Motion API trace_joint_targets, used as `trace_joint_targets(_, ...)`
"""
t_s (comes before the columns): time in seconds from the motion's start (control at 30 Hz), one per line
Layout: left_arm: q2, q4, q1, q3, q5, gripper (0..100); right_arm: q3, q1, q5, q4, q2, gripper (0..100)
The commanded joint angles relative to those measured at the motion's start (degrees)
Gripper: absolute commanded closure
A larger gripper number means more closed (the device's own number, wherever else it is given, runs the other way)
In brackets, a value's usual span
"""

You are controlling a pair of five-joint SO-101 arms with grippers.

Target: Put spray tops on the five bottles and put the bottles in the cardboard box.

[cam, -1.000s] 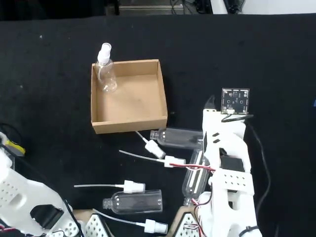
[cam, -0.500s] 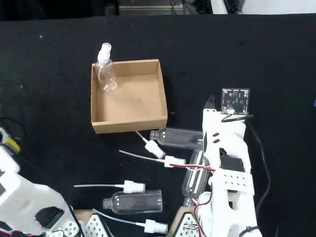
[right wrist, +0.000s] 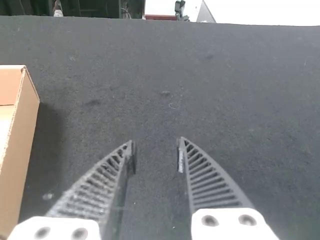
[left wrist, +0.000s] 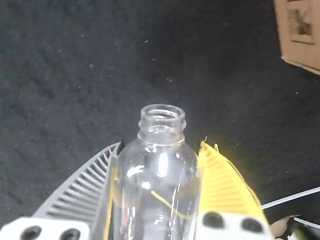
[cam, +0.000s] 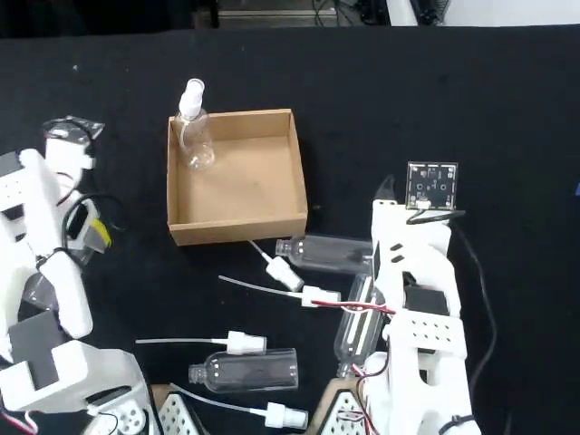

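My left gripper point(left wrist: 160, 152) is shut on a clear uncapped bottle point(left wrist: 159, 175), whose open neck points away from the wrist over the black cloth. In the high view the left arm point(cam: 36, 217) stands at the table's left, beside the cardboard box point(cam: 237, 228). One bottle with a spray top point(cam: 194, 134) stands in the box's far left corner. Three uncapped bottles point(cam: 358, 324) point(cam: 246, 370) lie in front of the box point(cam: 331, 252), among loose spray tops point(cam: 283, 271), point(cam: 314, 295), point(cam: 245, 342), point(cam: 286, 417). Right of the box, my right gripper point(right wrist: 155, 150) hangs open and holds nothing.
The right arm point(cam: 412, 299) lies over one of the bottles. Bare black cloth stretches beyond the box and to the far right. A corner of the box point(left wrist: 299, 30) and a thin spray tube point(left wrist: 290, 199) show in the left wrist view.
The left arm has swung up from the near left corner along the table's left side, carrying the uncapped bottle. The right arm and the loose parts have stayed put.
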Motion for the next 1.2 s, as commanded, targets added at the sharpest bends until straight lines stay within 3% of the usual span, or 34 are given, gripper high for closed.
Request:
trace_joint_targets(0.0, -2.4, 2.5, 1.4, -0.2, 0.7, 97, -0.4, 0.5, 0.1, -1.6, 2.8, 87.4)
trace_joint_targets(0.43, -2.9, 7.5, 11.6, -1.7, 0.5, 97, -0.4, 0.9, 0.1, -1.2, 2.4, 87.4)
trace_joint_targets(0.53, -3.0, 7.0, 13.2, -1.7, 0.4, 97, -2.4, 0.9, 0.4, 2.9, 2.3, 87.4)
trace_joint_targets(0.73, -3.0, 6.9, 16.3, -1.8, 0.2, 97, -15.0, 1.0, 1.1, 21.6, 2.3, 87.4)
trace_joint_targets(0.97, -2.7, 20.2, 12.6, -8.3, 0.3, 97, -34.7, -3.1, 16.2, 48.6, 2.8, 87.4)
trace_joint_targets(1.17, -3.0, 20.7, 6.1, -11.6, 0.7, 97, -37.6, -14.1, 27.7, 65.2, 2.7, 87.1)
